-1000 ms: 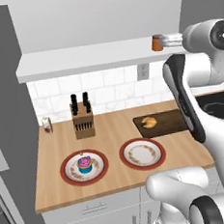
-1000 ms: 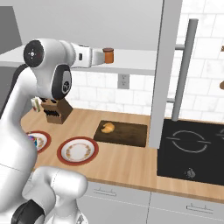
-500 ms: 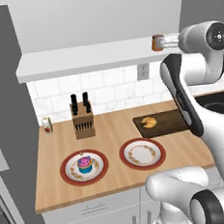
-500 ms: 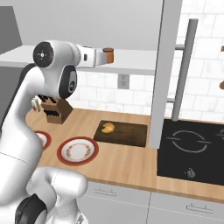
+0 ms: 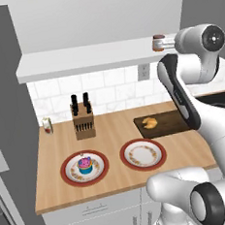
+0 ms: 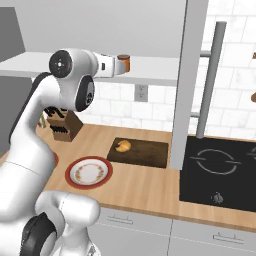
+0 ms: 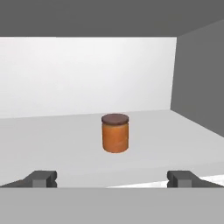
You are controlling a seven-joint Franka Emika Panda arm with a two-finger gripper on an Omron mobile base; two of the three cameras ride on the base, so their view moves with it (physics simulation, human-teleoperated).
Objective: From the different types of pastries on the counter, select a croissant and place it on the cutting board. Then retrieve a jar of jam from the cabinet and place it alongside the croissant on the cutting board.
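The jar of jam (image 7: 115, 133), orange with a dark brown lid, stands upright on the cabinet ledge (image 7: 52, 135). My gripper (image 7: 113, 179) is open, level with the jar and a short way in front of it, touching nothing. From the base views the jar of jam (image 5: 159, 42) (image 6: 124, 63) sits just beyond the gripper (image 5: 166, 44) (image 6: 118, 66). The croissant (image 5: 149, 122) (image 6: 122, 146) lies on the left end of the dark cutting board (image 5: 171, 124) (image 6: 147, 153) on the counter (image 5: 111, 134). The cupcake (image 5: 85, 166) sits on a red-rimmed plate.
An empty red-rimmed plate (image 5: 143, 154) (image 6: 90, 172) lies in front of the board. A knife block (image 5: 83, 122) and a small white shaker (image 5: 47, 125) stand by the tiled wall. The black stovetop (image 6: 220, 172) is right of a grey upright panel (image 6: 182, 85).
The arm has pushed the hand a little closer to the jar on the ledge. The jaws have stayed open and the jar has not moved.
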